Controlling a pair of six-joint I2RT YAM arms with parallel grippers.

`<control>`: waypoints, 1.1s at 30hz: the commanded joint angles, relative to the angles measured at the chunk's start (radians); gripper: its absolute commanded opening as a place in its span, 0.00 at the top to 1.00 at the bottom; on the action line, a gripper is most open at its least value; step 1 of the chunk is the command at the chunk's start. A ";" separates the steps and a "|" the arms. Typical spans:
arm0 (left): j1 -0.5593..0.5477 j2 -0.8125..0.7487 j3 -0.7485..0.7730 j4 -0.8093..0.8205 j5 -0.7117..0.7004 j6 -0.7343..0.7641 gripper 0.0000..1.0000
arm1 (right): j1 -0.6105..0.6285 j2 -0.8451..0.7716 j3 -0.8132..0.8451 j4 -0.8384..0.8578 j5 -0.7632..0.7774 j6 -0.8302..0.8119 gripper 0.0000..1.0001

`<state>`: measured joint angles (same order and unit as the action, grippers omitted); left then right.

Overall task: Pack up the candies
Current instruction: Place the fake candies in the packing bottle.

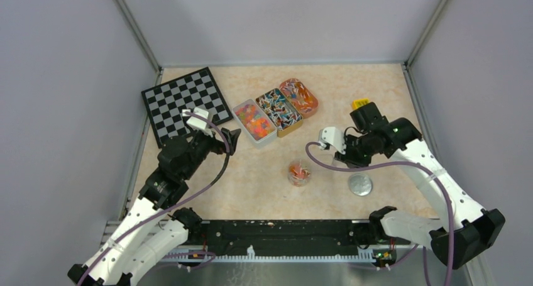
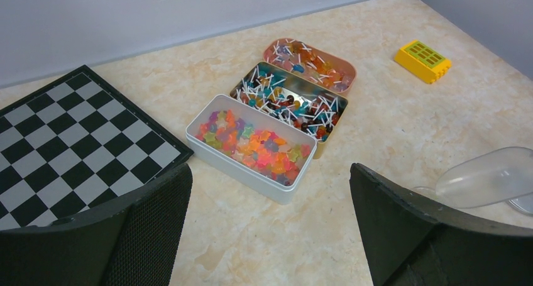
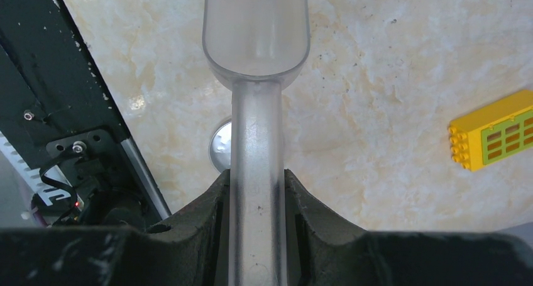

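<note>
Candies (image 1: 255, 122) fill three open tins (image 1: 261, 141) set side by side at the back of the worktop (image 1: 251, 192), beside the chessboard (image 1: 185, 104). A few more lie in the small clear cup (image 1: 299, 173) mid-worktop. Its lid (image 1: 360, 185) is set apart, I judge so that the mouth is free for filling.

From my left wrist, my left jaws stand wide apart with nothing between them, facing the white tin (image 2: 239, 166), probably on standby.

From my right wrist, my right jaws are clamped on the handle of the clear scoop (image 3: 256, 34). Its bowl is empty and points forward over bare worktop, ready for another load, I think. The yellow block (image 3: 493, 138) lies well aside.
</note>
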<state>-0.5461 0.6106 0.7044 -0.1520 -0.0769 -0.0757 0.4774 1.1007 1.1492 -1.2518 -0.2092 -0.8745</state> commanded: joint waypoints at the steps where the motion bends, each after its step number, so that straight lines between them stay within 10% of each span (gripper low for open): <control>1: -0.005 -0.011 -0.003 0.033 -0.011 0.010 0.01 | 0.011 -0.024 0.063 -0.032 0.016 0.012 1.00; 33: -0.008 -0.009 -0.004 0.033 -0.006 0.010 0.01 | 0.159 0.068 0.049 0.033 0.082 0.095 1.00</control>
<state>-0.5507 0.6106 0.7044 -0.1520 -0.0765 -0.0753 0.6029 1.1584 1.1976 -1.2556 -0.1761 -0.8173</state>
